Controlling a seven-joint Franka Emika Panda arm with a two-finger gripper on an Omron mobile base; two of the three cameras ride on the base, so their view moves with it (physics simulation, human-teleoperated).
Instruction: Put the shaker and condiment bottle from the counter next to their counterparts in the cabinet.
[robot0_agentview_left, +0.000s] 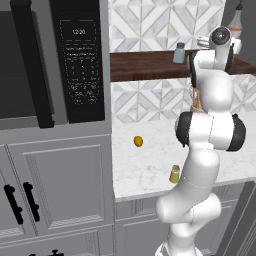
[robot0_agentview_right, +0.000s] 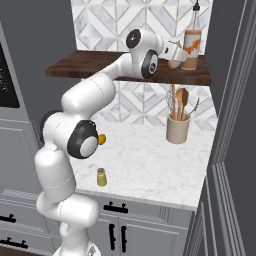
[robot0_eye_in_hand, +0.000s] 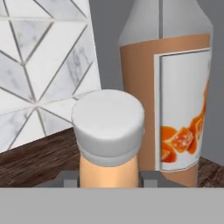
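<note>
My gripper is up at the dark wooden cabinet shelf, shut on the condiment bottle, a slim pale-orange bottle with a greyish cap. In the right base view the gripper holds this bottle just left of the tall long-necked bottle with the orange-and-white label. That tall bottle stands close behind it in the hand view. The pale blue-grey shaker stands further left on the shelf. Down on the marble counter, the yellow-green shaker stands upright near the front edge.
A round yellow lemon-like object lies on the counter behind the shaker. A beige holder with wooden utensils stands under the shelf at the right. A black microwave fills the tall unit on the left. A dark wall panel bounds the counter's right side.
</note>
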